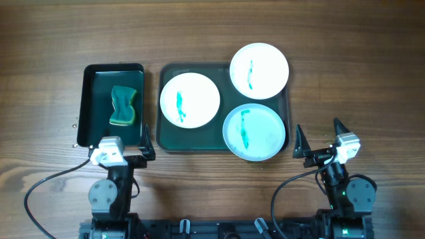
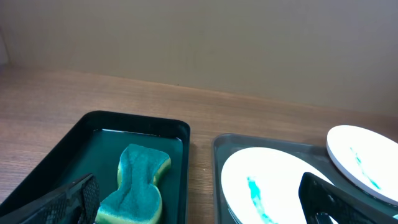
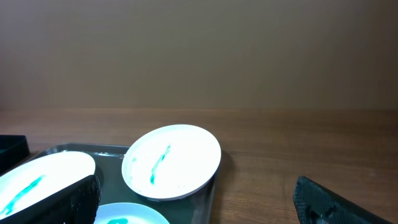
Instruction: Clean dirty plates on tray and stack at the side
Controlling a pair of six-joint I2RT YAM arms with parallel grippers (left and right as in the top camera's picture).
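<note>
Left gripper (image 2: 198, 183): fingers spread apart, empty.
Right gripper (image 1: 319, 129): fingers spread wide, empty.
Plates: all three sit on the green tray (image 1: 199, 141), each streaked teal.
White plate (image 1: 190, 99): ahead and right of the left gripper.
Pale blue plate (image 1: 254, 132): ahead and left of the right gripper.
Second white plate (image 1: 259, 70): beyond the blue one, overlapping the tray's far rim.
Sponge (image 1: 123, 106): in the smaller dark tray (image 1: 93, 86), straight ahead of the left gripper.

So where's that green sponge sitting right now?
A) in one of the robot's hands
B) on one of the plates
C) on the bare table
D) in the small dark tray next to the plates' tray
D: the sponge lies inside the smaller dark tray, beside the bigger tray.
</note>
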